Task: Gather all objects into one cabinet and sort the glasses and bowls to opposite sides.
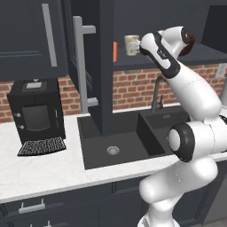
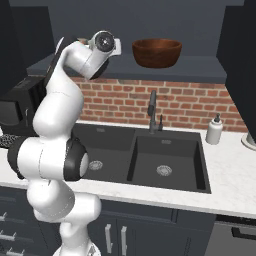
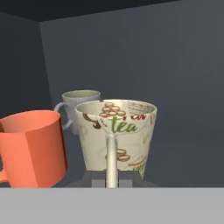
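My gripper [image 3: 111, 179] reaches into the open slate-grey cabinet [image 1: 208, 55] and is shut on the handle of the cream patterned mug [image 3: 118, 131], which is held upright above the shelf. The orange mug [image 3: 33, 146] sits just left of it and nearer. The grey-green cup [image 3: 81, 103] is behind them, toward the back wall. From the left base view the cream mug [image 1: 131, 45] is at the gripper [image 1: 140, 44], with a sliver of the orange mug [image 1: 115, 52] past the open door [image 1: 99, 66]. The brown bowl [image 2: 156, 52] rests further right on the same shelf.
The open door's long bar handle [image 1: 80, 66] hangs over the dark double sink [image 1: 113, 142]. A faucet [image 1: 156, 95] rises behind the sink. A black coffee machine [image 1: 37, 111] stands on the left counter and a white soap bottle [image 2: 214, 131] on the right.
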